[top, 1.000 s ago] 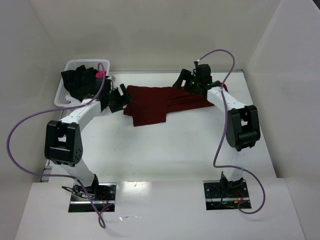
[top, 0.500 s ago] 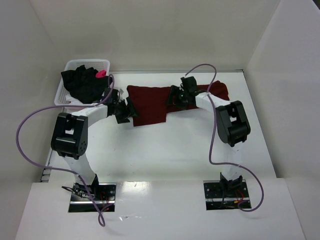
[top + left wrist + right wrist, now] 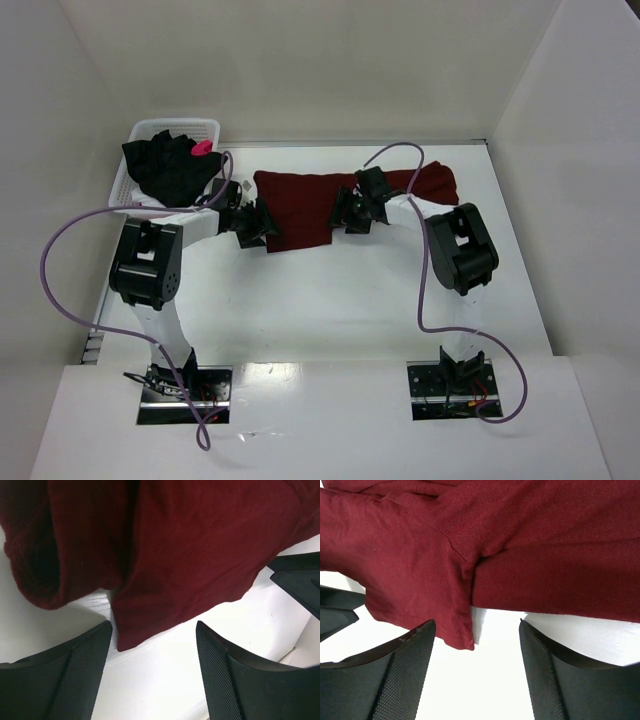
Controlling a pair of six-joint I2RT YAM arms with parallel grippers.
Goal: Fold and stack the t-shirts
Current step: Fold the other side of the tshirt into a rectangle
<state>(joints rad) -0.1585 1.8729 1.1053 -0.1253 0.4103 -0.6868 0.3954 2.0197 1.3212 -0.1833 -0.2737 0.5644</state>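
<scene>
i see maroon t-shirt (image 3: 300,200) flat on table (image 3: 330,290), long axis l-r. left gripper (image 3: 152,630) sits at its near-left flap corner, right gripper (image 3: 475,630) at near-right corner, both jaws wide, gripping nothing, equally close.

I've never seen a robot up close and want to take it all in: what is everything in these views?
Maroon t-shirt: one, dark red, rumpled on the table's far half.
Black t-shirt: one, black with pink mark, in the basket.
Basket: one, white mesh, far left corner.
Table: one, white.
Cables: two, purple, one per arm.
Arms: two, black and white, left arm, right arm.
Jaws: two pairs, black, open, at the maroon t-shirt's near edge.
</scene>
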